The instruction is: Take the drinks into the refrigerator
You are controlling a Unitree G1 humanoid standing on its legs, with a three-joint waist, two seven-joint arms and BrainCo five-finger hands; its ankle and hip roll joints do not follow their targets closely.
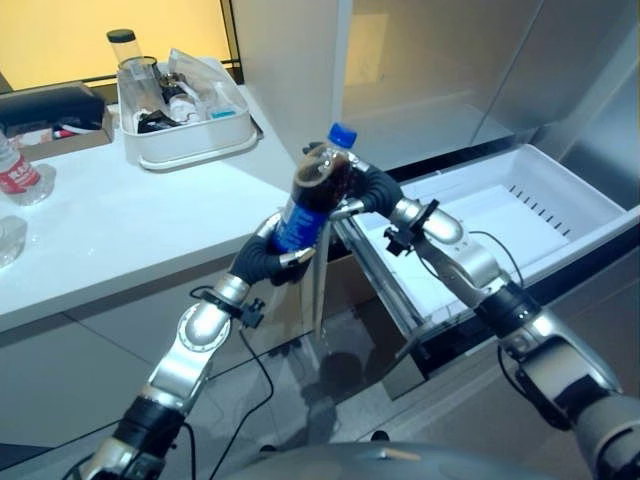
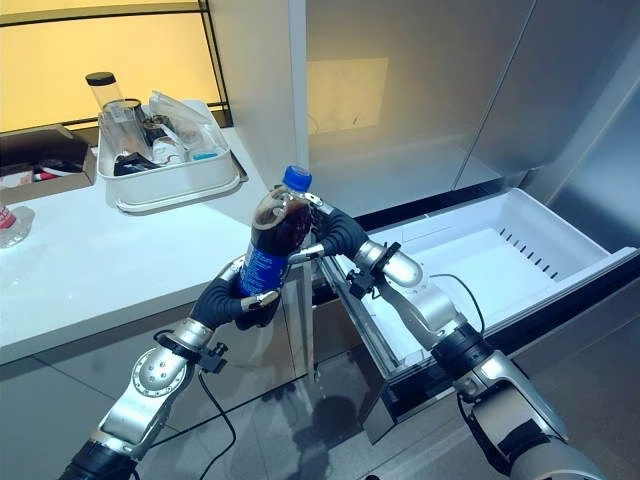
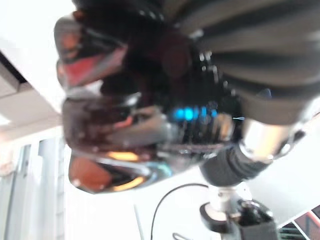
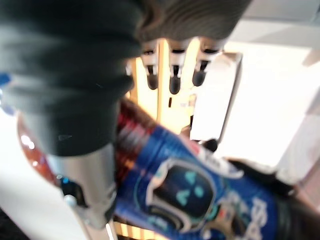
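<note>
Both hands are at a dark cola bottle (image 2: 275,235): the left hand (image 2: 238,298) grips it low, the right hand (image 2: 328,236) is open higher up. It is held tilted beside the open white drawer (image 2: 480,250).

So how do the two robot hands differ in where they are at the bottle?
The left robot hand wraps the cola bottle low, around its blue label; the right robot hand is open high, at the dark shoulder below the blue cap. The left reaches up from below, the right from the open drawer side. Only the left is curled on the bottle.

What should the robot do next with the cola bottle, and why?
Probably the right hand should carry the cola bottle over the open white drawer. The left hand grips the bottle low and the right is open near the top, and the drawer lies on the right side.
</note>
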